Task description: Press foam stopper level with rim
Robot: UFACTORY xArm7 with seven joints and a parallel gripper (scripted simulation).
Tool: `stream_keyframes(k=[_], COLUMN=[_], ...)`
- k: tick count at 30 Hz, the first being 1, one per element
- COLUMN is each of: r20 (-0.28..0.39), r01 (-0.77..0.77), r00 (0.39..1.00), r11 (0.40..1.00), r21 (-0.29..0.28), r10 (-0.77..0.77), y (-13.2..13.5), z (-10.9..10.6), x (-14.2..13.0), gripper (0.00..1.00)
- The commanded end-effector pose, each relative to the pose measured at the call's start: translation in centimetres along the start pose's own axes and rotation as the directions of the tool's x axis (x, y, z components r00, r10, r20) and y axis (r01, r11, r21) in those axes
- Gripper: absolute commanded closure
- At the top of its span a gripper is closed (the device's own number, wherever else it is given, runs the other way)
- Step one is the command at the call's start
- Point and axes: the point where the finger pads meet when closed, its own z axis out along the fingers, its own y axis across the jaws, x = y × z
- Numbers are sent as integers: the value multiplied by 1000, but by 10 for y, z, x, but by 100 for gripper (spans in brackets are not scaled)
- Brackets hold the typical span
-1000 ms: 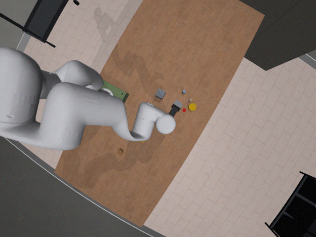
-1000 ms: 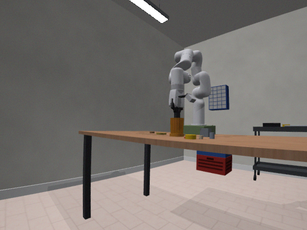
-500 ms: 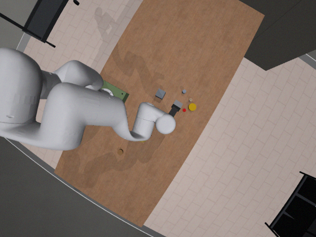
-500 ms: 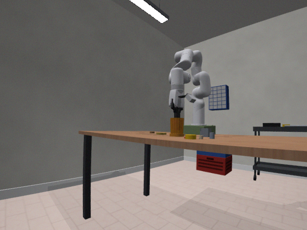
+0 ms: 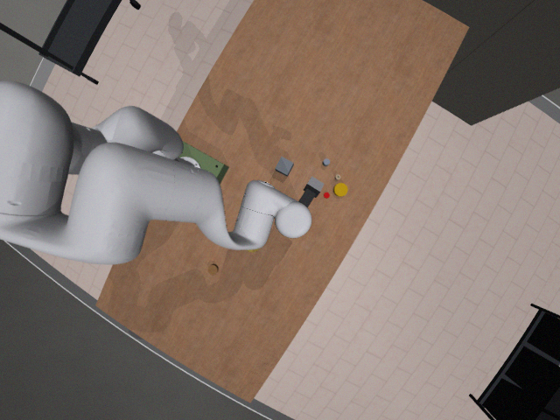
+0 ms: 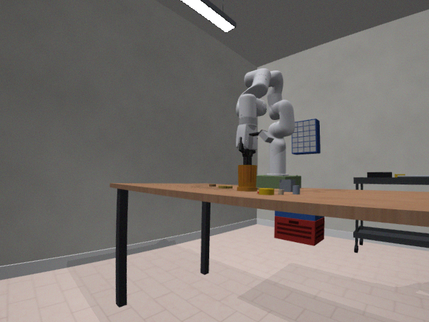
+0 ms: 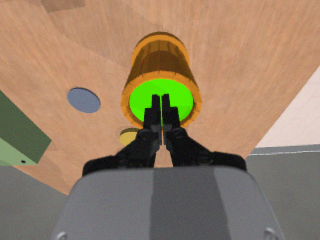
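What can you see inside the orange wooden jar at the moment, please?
A bright green foam stopper fills the jar mouth, with the shut gripper fingertips over its middle. Anything beneath the stopper is hidden.

We see top view looking down on table [image 5: 361, 90]; exterior low, far, side-on; wrist close above jar [image 7: 160, 60], also in exterior.

You are looking at three views in which no writing, label, brand, number or sign is showing clearly enough to read. The round orange wooden jar [image 7: 161, 65], the bright green foam stopper [image 7: 161, 96] and the brown wooden table [image 6: 346, 199] are showing plain surfaces only. The blue grid panel [image 6: 305, 136] on the wall is showing bare squares, nothing written.
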Motion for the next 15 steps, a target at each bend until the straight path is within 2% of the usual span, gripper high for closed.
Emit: stream_keyframes(k=[1,11,15], r20=[0,0,0], r01=[0,0,0], r00=[1000,1000,1000], r11=[1000,1000,1000], r21=[-3,-3,-3], r10=[0,0,0], y=[1,1,1], z=[-10,-39,-44], x=[0,0,0], gripper=[100,100,100])
